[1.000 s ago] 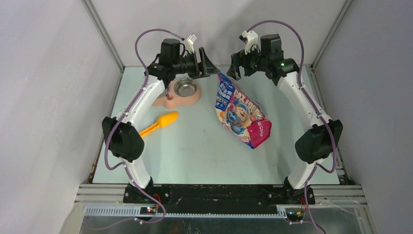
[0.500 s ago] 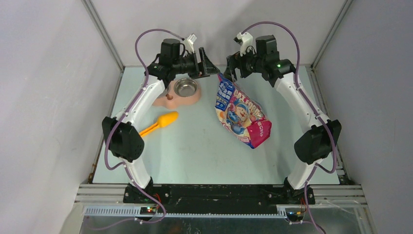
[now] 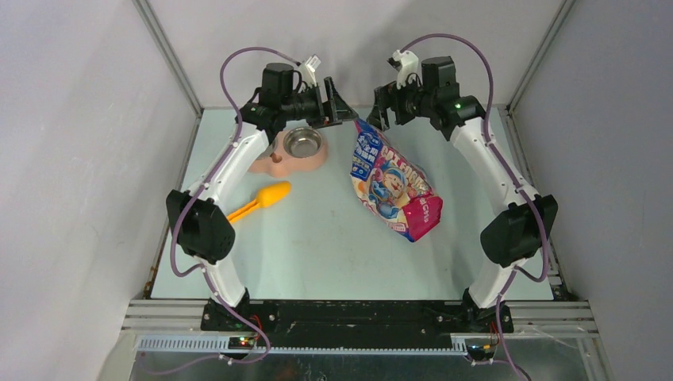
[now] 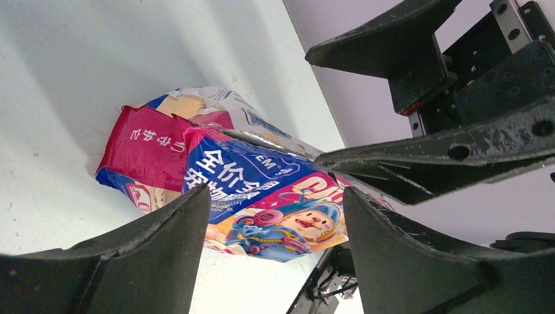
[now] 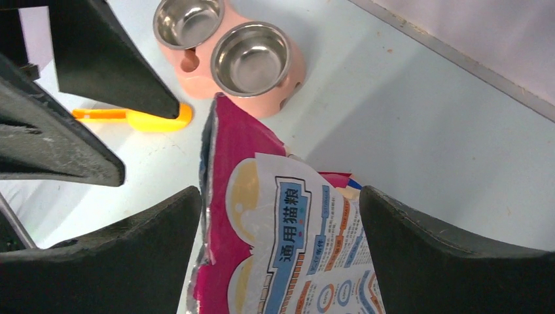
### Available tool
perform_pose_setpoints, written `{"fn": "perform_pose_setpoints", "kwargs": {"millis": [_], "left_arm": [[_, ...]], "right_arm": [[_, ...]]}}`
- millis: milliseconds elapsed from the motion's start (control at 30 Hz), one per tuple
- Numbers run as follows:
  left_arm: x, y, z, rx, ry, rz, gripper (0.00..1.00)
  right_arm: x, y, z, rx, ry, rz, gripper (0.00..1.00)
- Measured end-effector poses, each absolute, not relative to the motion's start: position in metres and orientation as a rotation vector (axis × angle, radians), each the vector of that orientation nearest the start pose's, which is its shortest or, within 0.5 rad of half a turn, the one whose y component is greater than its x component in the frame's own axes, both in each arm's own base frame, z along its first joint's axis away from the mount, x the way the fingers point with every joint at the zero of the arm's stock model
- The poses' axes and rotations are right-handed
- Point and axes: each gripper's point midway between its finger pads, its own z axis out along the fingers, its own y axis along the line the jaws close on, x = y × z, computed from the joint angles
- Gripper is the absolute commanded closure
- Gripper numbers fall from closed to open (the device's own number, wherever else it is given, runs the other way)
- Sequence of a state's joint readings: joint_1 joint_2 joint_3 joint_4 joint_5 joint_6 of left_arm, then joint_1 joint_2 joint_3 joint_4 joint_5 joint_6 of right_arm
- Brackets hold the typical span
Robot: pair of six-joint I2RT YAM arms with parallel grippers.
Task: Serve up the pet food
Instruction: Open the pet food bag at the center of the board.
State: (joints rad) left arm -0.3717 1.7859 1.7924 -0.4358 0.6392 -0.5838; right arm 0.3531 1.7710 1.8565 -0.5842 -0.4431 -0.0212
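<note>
Bag of pet food standing upright, not yet gripped

It rests on the table with its top end up, between the left gripper and right gripper; both have their jaws spread wide and hold nothing; a pink feeder with 2 steel bowls sits just left, an orange scoop nearer. The glossy film looks slippery and soft, the contents probably loose and fairly weighty; pinching the flattened top edge near its 2 corners seems the surest hold.

Both arms are extended forward and bent inward. The left pincer and right pincer are set open.
</note>
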Motion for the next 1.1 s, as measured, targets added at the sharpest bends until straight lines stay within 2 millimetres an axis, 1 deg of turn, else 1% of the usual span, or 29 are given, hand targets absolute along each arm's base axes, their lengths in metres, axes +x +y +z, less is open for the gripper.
{"fn": "perform_pose_setpoints", "kwargs": {"millis": [267,800,1100], "left_arm": [[0.4112,-0.2925,0.3177,0.22,2.121,-1.229,0.21],[0.4112,-0.2925,0.3177,0.22,2.121,-1.229,0.21],[0.4112,-0.2925,0.3177,0.22,2.121,-1.229,0.21]], "right_arm": [[0.4461,0.233,0.3035,-0.592,1.999,0.632,0.07],[0.4426,0.238,0.3036,-0.608,1.997,0.657,0.07],[0.4419,0.2426,0.2974,-0.619,2.01,0.667,0.07]]}}
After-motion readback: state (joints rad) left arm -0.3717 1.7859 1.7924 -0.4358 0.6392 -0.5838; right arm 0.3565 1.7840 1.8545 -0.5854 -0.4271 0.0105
